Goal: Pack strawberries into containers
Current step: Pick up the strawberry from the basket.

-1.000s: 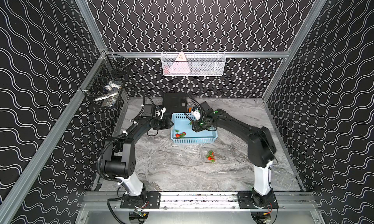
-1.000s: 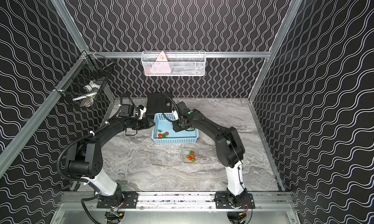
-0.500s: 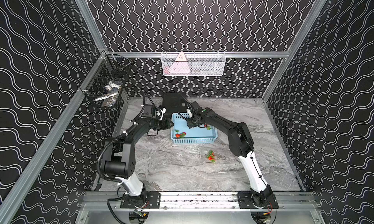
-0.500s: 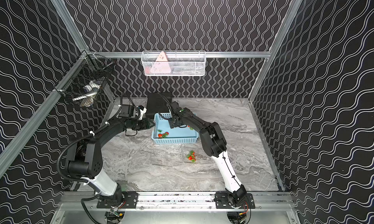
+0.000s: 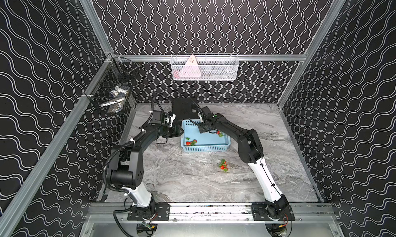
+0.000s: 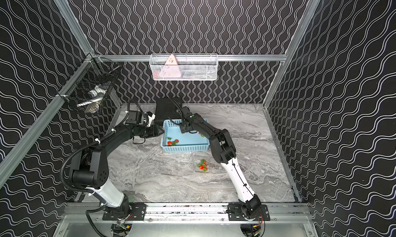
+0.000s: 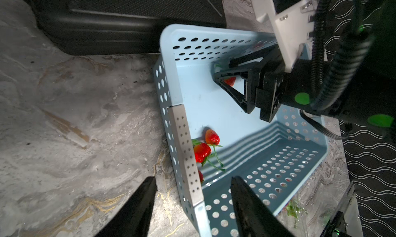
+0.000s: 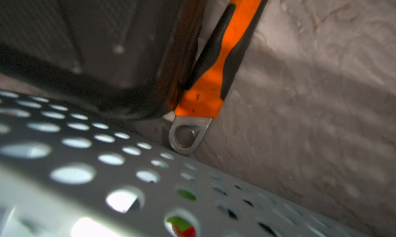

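Top views, blue basket: I see the blue basket [image 5: 205,148] on the grey table [image 5: 182,178], just in front of the black case [image 5: 183,107].
Top views, strawberries: in both top views some strawberries [image 5: 191,142] [image 6: 173,142] lie inside the basket, on the left arm's side. More sit in the clear container [image 5: 229,168] on the table, near the right arm.
Top views, left gripper: the left gripper [image 5: 181,131] is at the basket's short wall.
Top views, right gripper: the right gripper [image 5: 201,129] dips into the basket's far end.
Left wrist, left gripper: my left gripper [image 7: 192,179] is spread wide. One finger is outside the basket wall and one is inside, with room on both sides.
Left wrist, right gripper: the right gripper [image 7: 222,71] is low by one red berry. I cannot tell if it holds it.
Left wrist, strawberries: three berries [image 7: 202,152] lie against the short wall.
Right wrist, what I see: it is blurry. I make out the basket's wall with holes [image 8: 85,161], the black case [image 8: 85,43] and an orange tool [image 8: 225,53] with a metal ring end beside the case. One berry [image 8: 182,227] peeks through a hole.
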Motion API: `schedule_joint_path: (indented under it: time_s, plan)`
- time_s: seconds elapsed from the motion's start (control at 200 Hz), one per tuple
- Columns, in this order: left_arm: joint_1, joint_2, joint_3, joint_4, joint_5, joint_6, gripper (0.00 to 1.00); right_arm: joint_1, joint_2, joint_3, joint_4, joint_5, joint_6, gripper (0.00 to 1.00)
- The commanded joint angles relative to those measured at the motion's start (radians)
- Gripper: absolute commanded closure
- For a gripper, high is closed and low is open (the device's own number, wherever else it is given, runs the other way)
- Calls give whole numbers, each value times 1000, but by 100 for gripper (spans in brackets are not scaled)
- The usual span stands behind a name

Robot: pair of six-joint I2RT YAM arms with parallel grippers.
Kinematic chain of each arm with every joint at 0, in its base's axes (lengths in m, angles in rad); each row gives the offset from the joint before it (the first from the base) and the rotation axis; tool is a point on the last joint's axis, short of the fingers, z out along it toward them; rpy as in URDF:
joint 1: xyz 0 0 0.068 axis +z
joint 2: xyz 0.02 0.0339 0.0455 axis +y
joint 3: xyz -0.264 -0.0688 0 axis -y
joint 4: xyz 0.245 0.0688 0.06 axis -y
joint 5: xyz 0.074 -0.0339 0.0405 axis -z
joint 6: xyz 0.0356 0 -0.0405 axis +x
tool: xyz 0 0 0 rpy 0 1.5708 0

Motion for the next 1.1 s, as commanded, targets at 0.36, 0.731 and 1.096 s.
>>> schedule_joint_path:
  time_s: [0.36,0.731,1.096]
  plan:
    - [1,6,10,7,16,3,39,-9,-73,-95,5,-28,-8,55]
    - [1,3,10,4,10,6,39,-8,-47,-89,16,-39,-24,71]
    - [1,3,12,1,8,8,39,-8,-202,-167,31,-27,-37,82]
